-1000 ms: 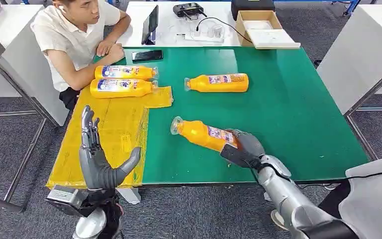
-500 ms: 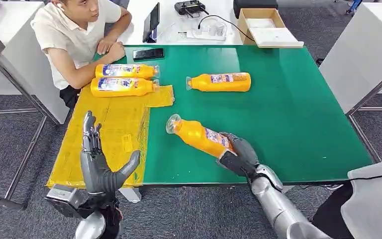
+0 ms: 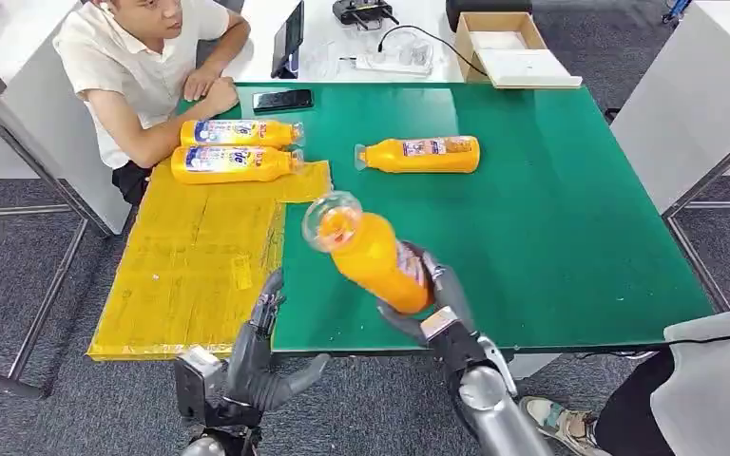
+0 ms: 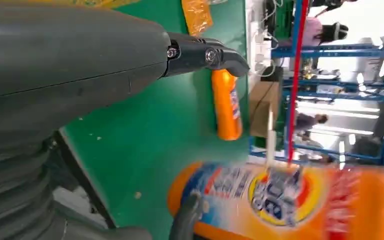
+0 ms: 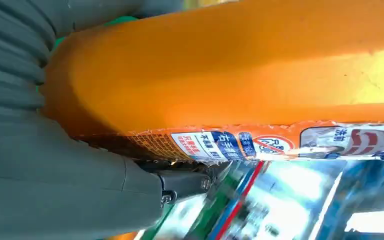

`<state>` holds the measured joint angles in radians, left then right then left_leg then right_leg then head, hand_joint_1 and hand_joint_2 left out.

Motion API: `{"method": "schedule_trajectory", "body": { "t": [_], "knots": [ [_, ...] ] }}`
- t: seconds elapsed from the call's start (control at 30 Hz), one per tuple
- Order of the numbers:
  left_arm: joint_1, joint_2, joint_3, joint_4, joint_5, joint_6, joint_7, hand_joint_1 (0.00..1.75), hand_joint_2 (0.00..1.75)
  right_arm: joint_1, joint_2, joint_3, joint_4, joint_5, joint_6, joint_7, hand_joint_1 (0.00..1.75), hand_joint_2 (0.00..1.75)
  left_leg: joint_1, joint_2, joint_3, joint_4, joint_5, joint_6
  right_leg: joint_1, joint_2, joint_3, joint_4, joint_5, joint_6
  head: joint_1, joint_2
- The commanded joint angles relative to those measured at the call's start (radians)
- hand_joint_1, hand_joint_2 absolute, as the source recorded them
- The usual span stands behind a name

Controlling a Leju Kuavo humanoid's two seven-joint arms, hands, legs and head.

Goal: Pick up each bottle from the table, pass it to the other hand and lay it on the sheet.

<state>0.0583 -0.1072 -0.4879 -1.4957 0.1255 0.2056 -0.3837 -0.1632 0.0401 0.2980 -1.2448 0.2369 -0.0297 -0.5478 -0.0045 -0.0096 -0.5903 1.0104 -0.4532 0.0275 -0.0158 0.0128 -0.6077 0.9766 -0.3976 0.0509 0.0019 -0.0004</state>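
My right hand [image 3: 434, 302] grips the base of an orange bottle [image 3: 369, 252] and holds it lifted above the green table [image 3: 551, 209], its clear cap tilted up towards me. The right wrist view shows the same bottle [image 5: 240, 70] pressed against my palm. My left hand [image 3: 259, 366] is open below the table's near edge, fingers spread, left of the held bottle [image 4: 290, 200]. Two orange bottles [image 3: 233, 148] lie side by side on the yellow sheet [image 3: 190, 266] at its far end. Another bottle [image 3: 420, 154] lies on the bare green top, and the left wrist view shows it too [image 4: 226, 105].
A person [image 3: 147, 71] sits at the table's far left corner, forearms resting near the sheet. A phone [image 3: 282, 100] lies at the far edge. Behind it a white table carries a tablet [image 3: 288, 40], cables and a cardboard box [image 3: 504, 46].
My right hand has raised the bottle off the table and swung its cap up towards me. My left hand has dropped lower and moved right, closer to the bottle.
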Motion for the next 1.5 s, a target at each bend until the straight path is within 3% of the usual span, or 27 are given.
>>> {"method": "schedule_trajectory", "body": {
  "t": [0.03,0.4,0.63,0.8,0.83,0.87,1.23,1.27,1.3,1.33,1.37,1.43,1.47,1.5],
  "knots": [
    [-0.045,-0.009,-0.025,0.08,0.045,-0.018,0.008,0.0,1.75,-0.015,0.053,0.219,0.114,0.003,-0.009,-0.049,1.75,1.75,0.002,0.0,0.006,-0.002,-0.001,-0.003,0.002,-0.001,0.006,-0.002,-0.001,-0.003,0.0,0.0],
    [-0.041,-0.05,0.012,-0.03,0.137,-0.023,-0.071,0.0,1.75,-0.087,0.083,0.376,0.39,0.058,0.062,-0.015,1.75,1.75,0.001,0.002,0.002,-0.001,-0.001,-0.002,0.001,0.001,0.003,-0.001,0.0,-0.002,0.0,0.0],
    [-0.026,-0.067,0.03,-0.09,0.227,-0.029,-0.079,0.0,1.75,-0.084,0.094,0.397,0.439,0.05,0.054,-0.025,1.75,1.75,0.002,-0.001,0.004,0.0,-0.001,-0.002,0.002,-0.002,0.005,0.0,-0.002,-0.003,0.0,0.0],
    [-0.034,-0.037,0.008,-0.063,0.332,-0.142,0.014,0.03,1.75,-0.094,0.094,0.378,0.486,0.049,0.031,-0.029,1.75,1.75,0.001,-0.001,0.001,-0.001,0.0,-0.001,0.001,-0.002,0.002,-0.001,-0.001,-0.001,0.0,0.0],
    [-0.046,-0.022,-0.007,-0.028,0.359,-0.184,0.066,1.61,1.75,-0.097,0.094,0.373,0.49,0.05,0.03,-0.031,1.75,1.75,0.002,-0.001,0.005,-0.001,-0.001,-0.002,0.002,-0.002,0.005,-0.001,-0.002,-0.002,0.0,0.0],
    [-0.055,-0.018,-0.013,0.004,0.364,-0.201,0.076,1.75,1.75,-0.099,0.096,0.372,0.492,0.052,0.028,-0.032,1.75,1.75,0.001,-0.002,0.002,-0.002,0.0,-0.001,0.001,-0.002,0.003,-0.001,-0.001,-0.001,0.0,0.0],
    [-0.09,0.0,-0.04,0.137,0.367,-0.252,0.138,1.75,1.75,-0.098,0.1,0.357,0.455,0.057,0.012,-0.04,1.75,1.75,0.0,-0.001,0.003,-0.002,0.0,-0.002,0.001,-0.002,0.003,-0.001,-0.001,-0.002,0.0,0.0],
    [-0.09,0.0,-0.04,0.137,0.367,-0.252,0.138,1.75,1.75,-0.098,0.1,0.357,0.455,0.057,0.012,-0.04,1.61,1.75,0.001,0.0,0.004,-0.001,-0.001,-0.002,0.001,-0.002,0.004,-0.001,-0.002,-0.002,0.0,0.0],
    [-0.091,0.002,-0.042,0.145,0.368,-0.255,0.141,1.75,1.75,-0.097,0.103,0.35,0.445,0.052,0.009,-0.042,1.19,1.75,0.001,0.0,0.003,-0.001,-0.001,-0.002,0.001,-0.002,0.004,-0.001,-0.001,-0.002,0.0,0.0],
    [-0.09,0.002,-0.041,0.145,0.368,-0.255,0.141,1.75,1.75,-0.096,0.105,0.345,0.439,0.049,0.008,-0.042,0.3,1.75,0.0,-0.001,0.001,-0.001,0.0,-0.001,0.0,-0.001,0.001,0.0,-0.001,-0.001,0.0,0.0],
    [-0.09,0.003,-0.041,0.145,0.368,-0.255,0.141,1.75,1.75,-0.095,0.107,0.343,0.436,0.047,0.007,-0.042,0.14,1.75,0.001,0.0,0.004,-0.001,-0.001,-0.002,0.001,-0.002,0.004,-0.001,-0.002,-0.002,0.0,0.0],
    [-0.09,0.003,-0.041,0.145,0.368,-0.255,0.141,1.75,1.75,-0.095,0.107,0.343,0.436,0.047,0.007,-0.042,0.14,1.75,0.001,0.0,0.004,-0.001,-0.002,-0.002,0.001,-0.002,0.004,0.0,-0.002,-0.002,0.0,0.0],
    [-0.09,0.003,-0.041,0.145,0.368,-0.255,0.141,1.75,1.75,-0.095,0.107,0.343,0.436,0.047,0.007,-0.042,0.0,1.75,0.0,0.0,0.002,-0.001,-0.001,-0.001,0.0,-0.001,0.002,0.0,-0.001,-0.002,0.0,0.0],
    [-0.09,0.002,-0.036,0.144,0.367,-0.243,0.147,1.75,1.75,-0.088,0.111,0.332,0.426,0.037,0.0,-0.045,0.0,1.75,0.001,0.0,0.001,-0.001,0.0,-0.001,0.001,-0.001,0.001,0.0,-0.001,-0.002,0.0,0.0]
  ]
}}
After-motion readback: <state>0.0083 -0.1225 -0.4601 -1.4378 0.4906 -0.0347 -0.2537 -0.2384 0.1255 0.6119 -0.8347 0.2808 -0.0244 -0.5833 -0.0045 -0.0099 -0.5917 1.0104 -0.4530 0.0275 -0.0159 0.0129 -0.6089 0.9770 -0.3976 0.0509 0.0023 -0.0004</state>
